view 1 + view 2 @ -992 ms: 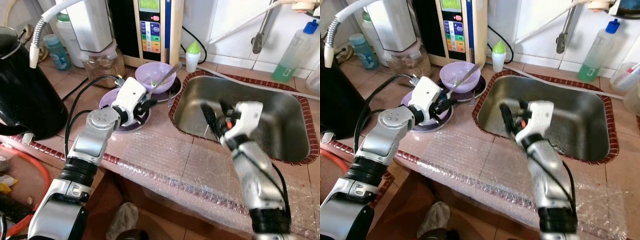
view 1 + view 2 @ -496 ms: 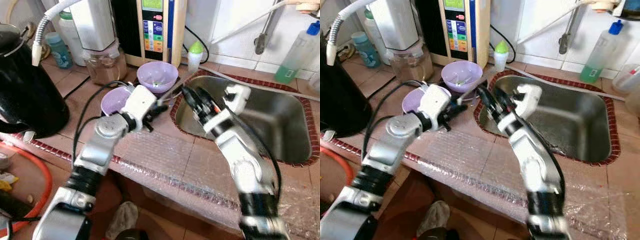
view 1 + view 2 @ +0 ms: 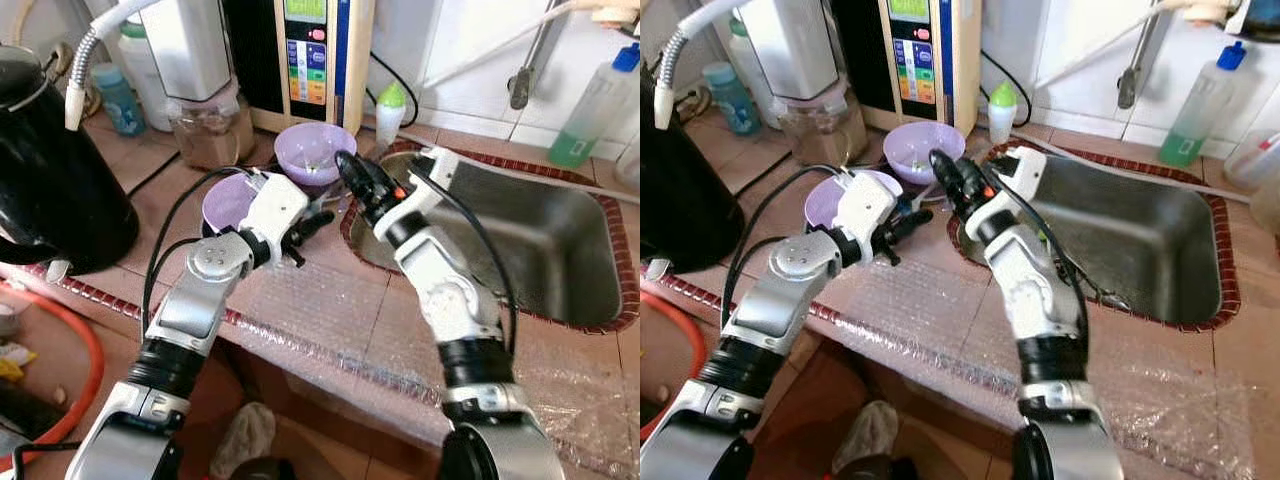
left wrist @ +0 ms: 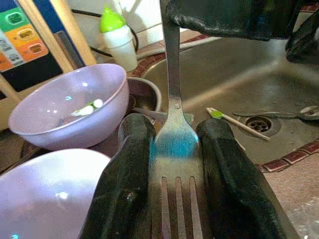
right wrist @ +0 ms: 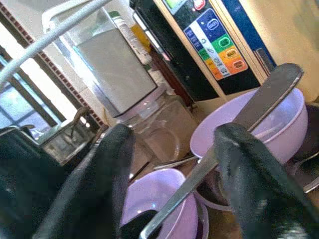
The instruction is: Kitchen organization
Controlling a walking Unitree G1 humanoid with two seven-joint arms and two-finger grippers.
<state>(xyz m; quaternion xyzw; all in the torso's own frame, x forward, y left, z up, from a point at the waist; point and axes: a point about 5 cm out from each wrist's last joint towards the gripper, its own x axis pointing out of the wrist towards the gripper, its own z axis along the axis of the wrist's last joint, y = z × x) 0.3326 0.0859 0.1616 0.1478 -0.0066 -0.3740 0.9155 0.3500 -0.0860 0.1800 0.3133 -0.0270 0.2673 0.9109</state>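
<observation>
Fork [image 4: 174,149] clamped head-first in left gripper [image 4: 174,199], beside sink [image 3: 560,240]. Right gripper [image 5: 174,164] spread wide just short of its handle. Handover step; next, right should reach it and close.

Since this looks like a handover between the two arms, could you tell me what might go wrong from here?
1. The left tool grips the fork only near its prongs; its long handle could twist or slip.
2. The right tool is open just short of the handle; closing off-centre may knock the fork free.
3. A dropped fork could hit the purple bowl or fall into the sink.
</observation>
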